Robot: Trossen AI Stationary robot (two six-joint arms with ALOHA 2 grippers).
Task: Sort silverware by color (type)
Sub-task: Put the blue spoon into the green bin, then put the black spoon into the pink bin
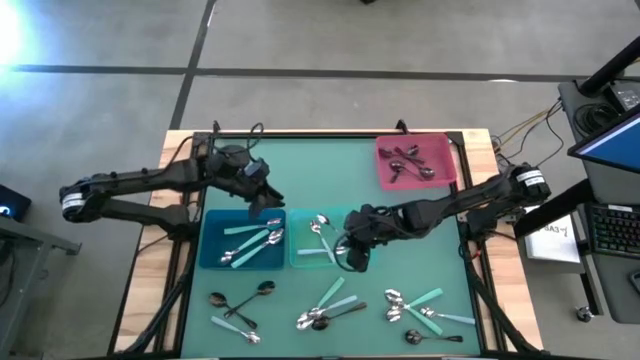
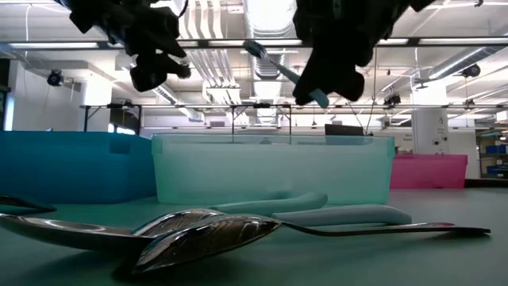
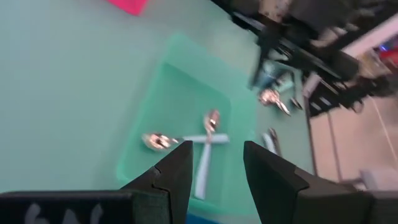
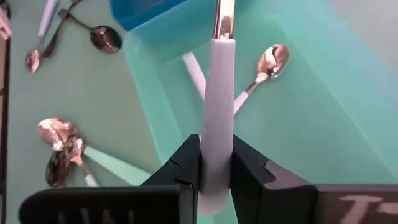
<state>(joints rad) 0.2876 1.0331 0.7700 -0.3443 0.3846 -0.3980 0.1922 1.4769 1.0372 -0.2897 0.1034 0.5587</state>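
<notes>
On the green mat (image 1: 330, 170), the right gripper (image 4: 216, 163) is clamped on a teal-handled spoon (image 4: 217, 112) just above the teal bin (image 4: 323, 124). Delivery step; next it likely needs lowering and release. The left gripper (image 3: 214, 165) hovers apart nearby.

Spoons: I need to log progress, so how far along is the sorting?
Roughly half done. The pink bin holds dark spoons, the blue bin several, the teal bin two. The right gripper grips a teal-handled spoon over the teal bin; the left gripper is open, empty. About a dozen spoons lie loose.
</notes>
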